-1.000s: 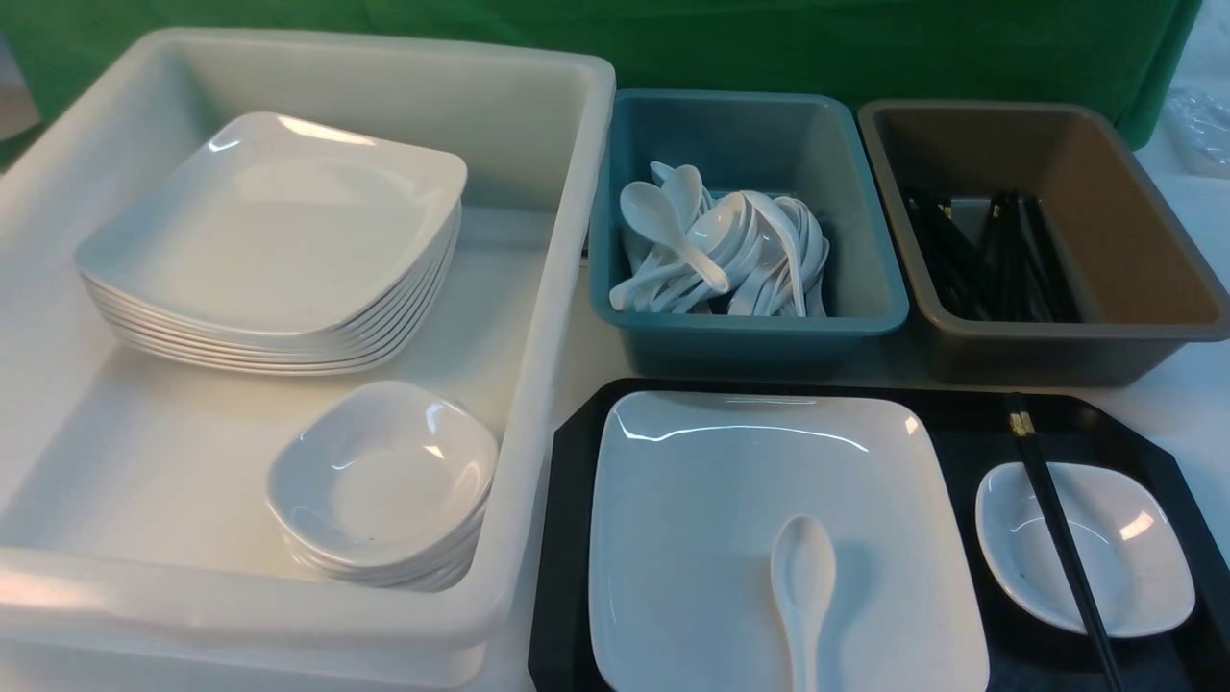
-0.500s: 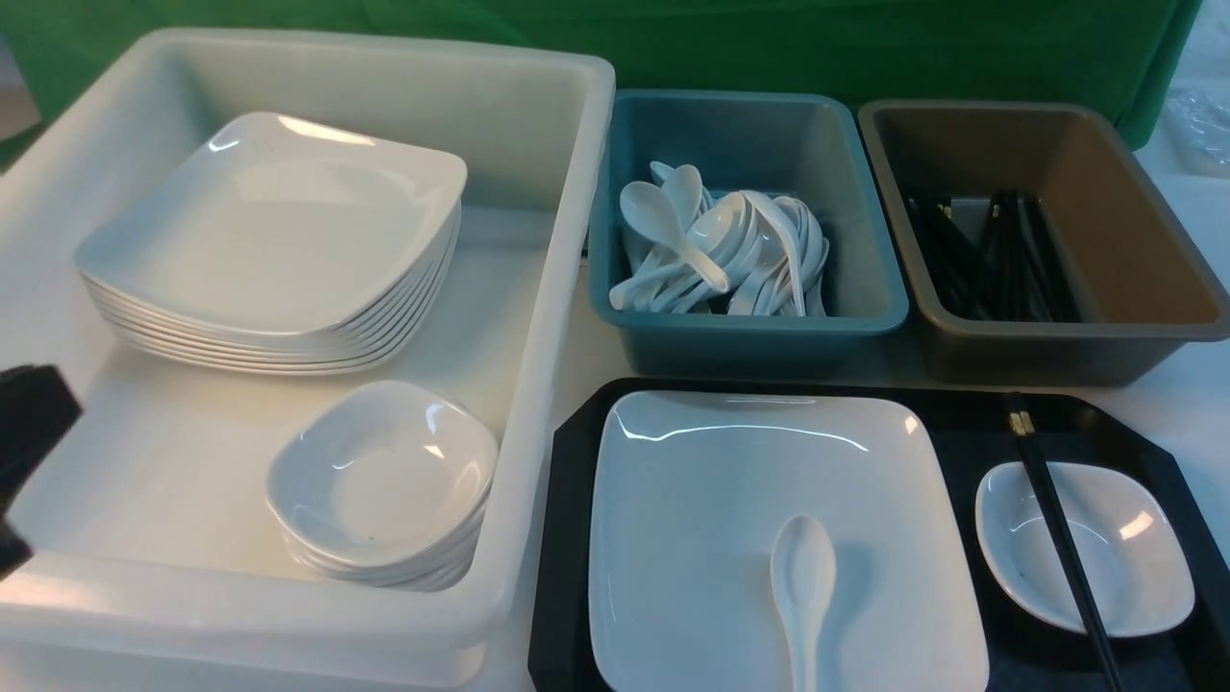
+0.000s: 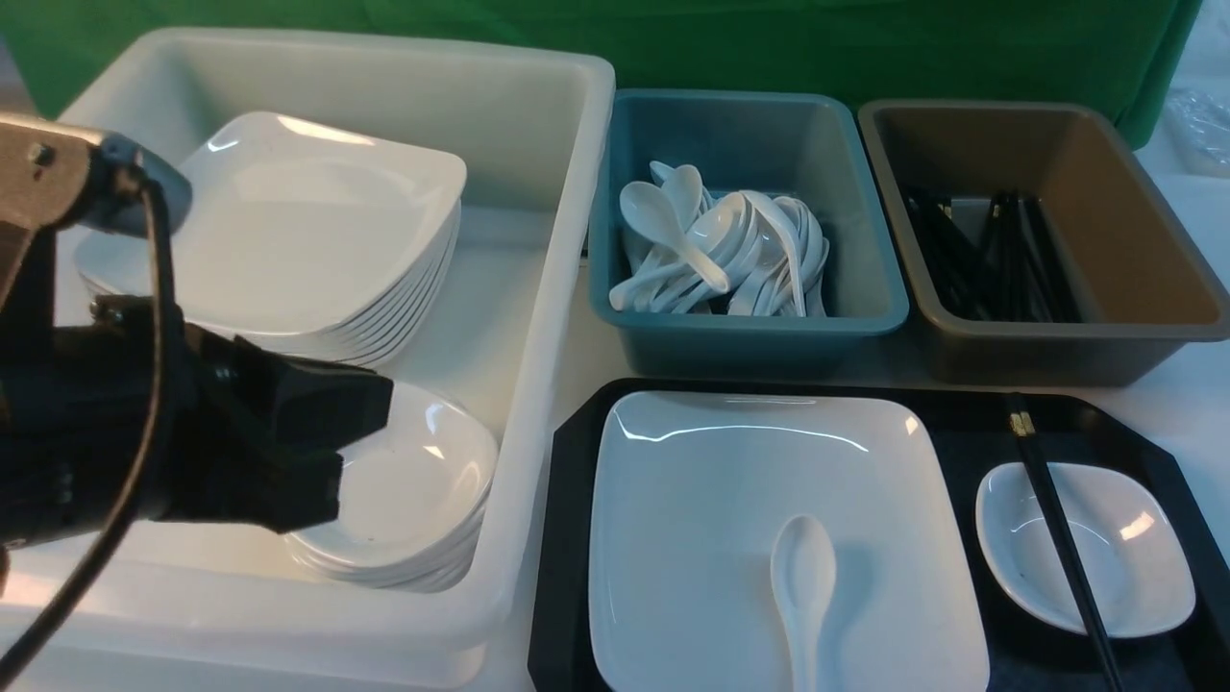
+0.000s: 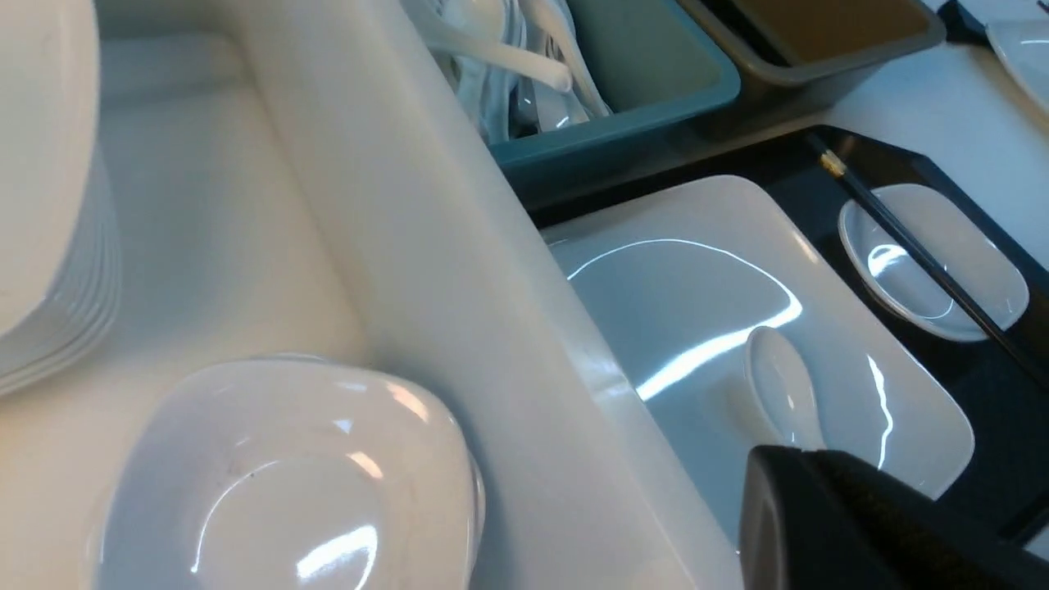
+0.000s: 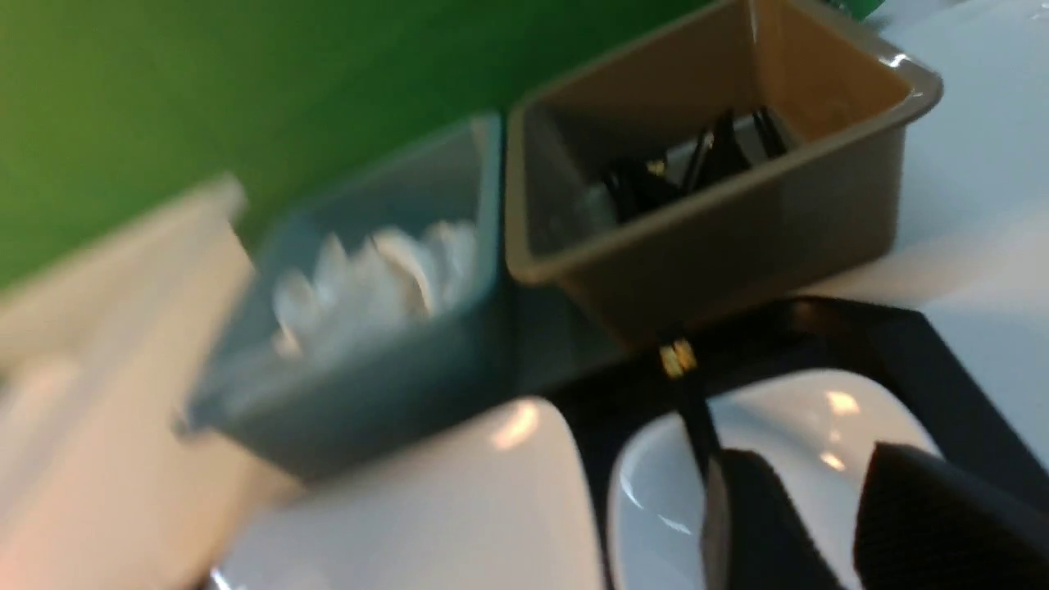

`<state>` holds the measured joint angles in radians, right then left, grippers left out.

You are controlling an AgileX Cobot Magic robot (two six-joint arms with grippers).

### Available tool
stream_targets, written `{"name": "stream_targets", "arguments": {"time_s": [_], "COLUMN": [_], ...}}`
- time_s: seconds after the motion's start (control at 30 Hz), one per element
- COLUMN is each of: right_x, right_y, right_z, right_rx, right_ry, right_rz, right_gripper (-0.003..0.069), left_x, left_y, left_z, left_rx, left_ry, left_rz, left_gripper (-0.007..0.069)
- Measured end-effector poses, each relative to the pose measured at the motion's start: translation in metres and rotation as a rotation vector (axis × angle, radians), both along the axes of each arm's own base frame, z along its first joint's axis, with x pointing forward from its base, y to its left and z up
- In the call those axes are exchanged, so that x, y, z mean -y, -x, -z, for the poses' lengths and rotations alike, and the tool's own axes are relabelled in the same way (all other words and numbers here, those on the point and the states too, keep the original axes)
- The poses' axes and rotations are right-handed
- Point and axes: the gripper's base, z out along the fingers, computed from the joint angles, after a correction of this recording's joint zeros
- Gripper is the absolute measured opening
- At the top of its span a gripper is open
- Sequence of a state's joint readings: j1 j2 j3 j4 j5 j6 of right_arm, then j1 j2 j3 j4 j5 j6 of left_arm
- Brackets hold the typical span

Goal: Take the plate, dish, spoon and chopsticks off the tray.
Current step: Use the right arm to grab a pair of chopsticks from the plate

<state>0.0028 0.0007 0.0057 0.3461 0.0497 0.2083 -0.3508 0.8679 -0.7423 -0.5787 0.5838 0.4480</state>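
Far left, over the near half of the white tub [image 3: 557, 336]: the left gripper [image 3: 327, 452], black, clenched shut, nothing seen in its grasp, its tip above the stacked dishes [image 3: 423, 490]. Behind it in the same tub, the stacked plates [image 3: 288, 231], large and square.

Next along the back, a teal bin [image 3: 750, 336] with a heap of spoons [image 3: 730, 250], then a brown bin [image 3: 1057, 360] with loose black sticks [image 3: 990, 259] on its floor.

In front of both bins and just beside the tub, the black tray [image 3: 562, 538], all four pieces on it. On its left side, the plate [image 3: 730, 500], glossy and square. On the plate's near right part, the spoon [image 3: 802, 586], bowl end toward the bins, handle toward the near edge. On the tray's right side, apart from the plate, the dish [image 3: 1124, 557]. Laid across the dish from rim to rim, the chopsticks [image 3: 1062, 538], gold-banded end toward the brown bin.

Farthest right, out of the front view: the right gripper [image 5: 819, 483], blurred in the right wrist view, fingers [image 5: 754, 524] parted and released, the dish showing in the gap, one finger just beside the chopsticks, nothing grasped.
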Motion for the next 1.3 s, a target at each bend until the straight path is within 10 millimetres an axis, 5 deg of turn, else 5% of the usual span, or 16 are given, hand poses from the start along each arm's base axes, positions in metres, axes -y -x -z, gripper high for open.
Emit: {"name": "stream_targets", "arguments": {"time_s": [0.2, 0.33, 0.47, 0.6, 0.83, 1.3], "right_x": [-0.004, -0.011, -0.017, -0.017, -0.021, -0.024], "right_y": [0.001, -0.004, -0.047, -0.091, -0.181, -0.23], "right_z": [-0.007, -0.041, -0.078, -0.087, -0.062, -0.004], "right_rx": [-0.06, -0.204, -0.55, -0.772, -1.038, -1.155], "right_ry": [-0.092, 0.071, 0.307, 0.42, 0.482, 0.469], "right_rz": [-0.035, -0.159, -0.304, -0.362, -0.452, -0.465], "right_gripper": [0.0233, 0.0216, 0.0214, 0.0239, 0.0332, 0.0382], "left_x": [-0.001, 0.0, 0.003, 0.006, 0.003, 0.002], "left_y": [0.003, 0.003, 0.004, 0.011, 0.037, 0.047], "left_z": [-0.003, -0.003, -0.005, -0.009, -0.027, -0.03], "left_rx": [0.052, 0.072, 0.113, 0.146, 0.29, 0.319], "left_ry": [-0.04, -0.05, -0.053, -0.051, -0.016, -0.018], "left_rz": [0.034, 0.058, 0.113, 0.175, 0.267, 0.296], "left_gripper": [0.0021, 0.0021, 0.0021, 0.0021, 0.0021, 0.0021]}}
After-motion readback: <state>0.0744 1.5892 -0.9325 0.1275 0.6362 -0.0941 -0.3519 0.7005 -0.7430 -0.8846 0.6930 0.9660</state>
